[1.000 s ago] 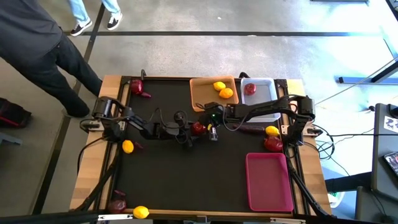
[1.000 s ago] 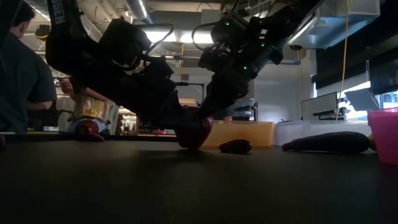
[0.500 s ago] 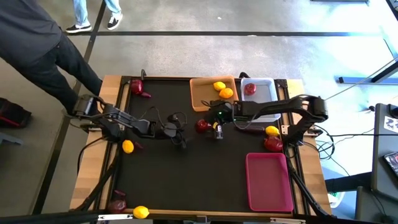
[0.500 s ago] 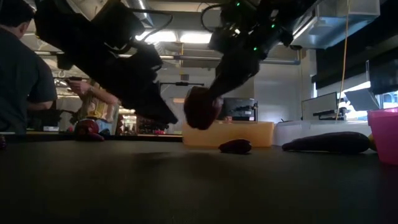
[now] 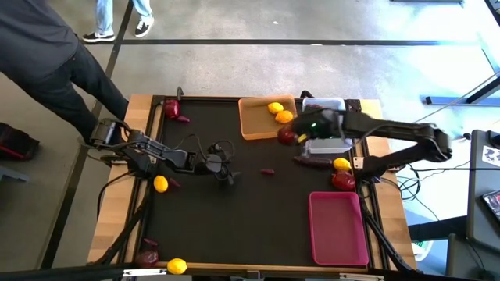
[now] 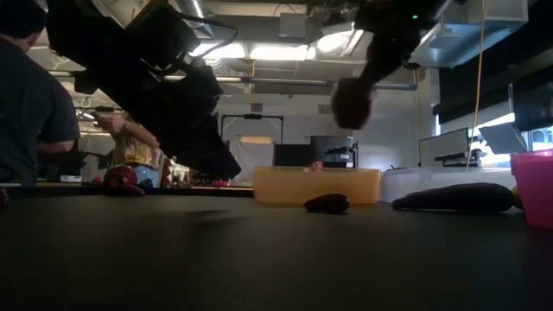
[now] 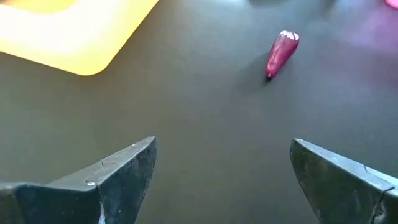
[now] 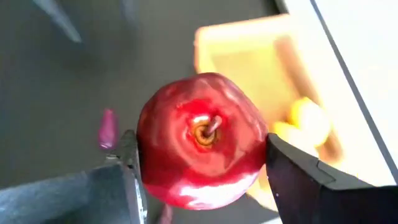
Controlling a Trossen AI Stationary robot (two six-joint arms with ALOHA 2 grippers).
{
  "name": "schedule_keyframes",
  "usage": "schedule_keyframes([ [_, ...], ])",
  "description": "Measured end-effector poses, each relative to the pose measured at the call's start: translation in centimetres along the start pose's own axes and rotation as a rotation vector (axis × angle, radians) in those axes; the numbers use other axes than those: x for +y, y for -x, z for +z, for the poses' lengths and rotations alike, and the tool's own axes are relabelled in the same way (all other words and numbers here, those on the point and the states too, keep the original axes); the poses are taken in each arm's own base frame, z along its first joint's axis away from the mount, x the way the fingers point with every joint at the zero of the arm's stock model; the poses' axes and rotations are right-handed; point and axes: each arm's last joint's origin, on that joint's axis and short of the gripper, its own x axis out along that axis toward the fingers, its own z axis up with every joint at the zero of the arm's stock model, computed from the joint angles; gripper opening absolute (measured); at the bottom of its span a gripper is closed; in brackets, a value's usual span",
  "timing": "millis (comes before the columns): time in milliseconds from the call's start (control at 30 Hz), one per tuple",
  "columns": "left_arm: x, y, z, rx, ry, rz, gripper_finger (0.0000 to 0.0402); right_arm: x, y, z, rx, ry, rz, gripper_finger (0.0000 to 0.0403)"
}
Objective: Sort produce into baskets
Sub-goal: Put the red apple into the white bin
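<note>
- Two arms work over the dark table [image 5: 234,218]; the right gripper [image 5: 291,134] carries a red apple [image 5: 286,136], the left one is empty.
- Right gripper: clamped on the red apple [image 8: 202,149], a finger on each side of it, stem toward the wrist camera. In the low view the apple [image 6: 351,102] hangs well above the table surface. From above it sits at the near right corner of the orange basket [image 5: 254,123], between that basket and the white basket [image 5: 334,143].
- Left gripper [image 5: 226,176]: fingers [image 7: 121,171] spread apart, nothing between them, low over the mat left of centre.
- Orange basket: holds a lemon [image 5: 275,108] and an orange-tinted citrus [image 5: 283,117], touching each other.
- White basket: largely covered by the right arm; contents cannot be determined.
- Magenta basket [image 5: 338,228]: lies at the near right of the table.
- Small purple piece [image 5: 268,171]: lies alone on the mat near centre, also seen from the left wrist [image 7: 282,52].
- Long dark purple piece [image 5: 312,161]: lies just in front of the white basket, with a lemon [image 5: 341,164] and a red apple [image 5: 342,181] at its right end.
- Left edge: one lemon [image 5: 160,184].
- Near left corner: a lemon [image 5: 177,266] beside a dark red fruit [image 5: 148,257].
- Far left corner: a red apple [image 5: 171,108] with a small purple piece [image 5: 183,119] next to it.
- A person [image 5: 55,55] stands beyond the table's far left corner.
</note>
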Motion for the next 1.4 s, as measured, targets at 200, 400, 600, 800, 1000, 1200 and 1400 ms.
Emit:
schedule_keyframes([
  [200,0.0,0.0,0.0,-0.001,0.001,-0.001,0.0363,-4.1,2.1,-2.0,0.064,-0.159,-0.116,0.0197],
  [400,0.0,0.0,0.0,-0.001,0.001,0.001,0.0363,-7.9,1.4,-5.1,0.142,-0.332,-0.212,0.0197],
  [600,0.0,0.0,0.0,-0.001,-0.002,0.001,0.0363,-9.9,-0.2,-8.3,0.177,-0.511,-0.263,0.0197],
  [800,0.0,0.0,0.0,-0.001,-0.007,0.003,0.0363,-9.8,-1.7,-10.3,0.190,-0.576,-0.276,0.0197],
  [1000,0.0,0.0,0.0,-0.002,-0.007,0.005,0.0363,-9.1,-3.1,-11.9,0.194,-0.622,-0.271,0.0197],
  [1200,0.0,0.0,0.0,-0.002,-0.007,0.005,0.0363,-8.7,-4.2,-13.3,0.176,-0.650,-0.296,0.0197],
  [1400,0.0,0.0,0.0,-0.002,-0.006,0.005,0.0364,-8.3,-5.2,-14.4,0.165,-0.665,-0.302,0.0197],
])
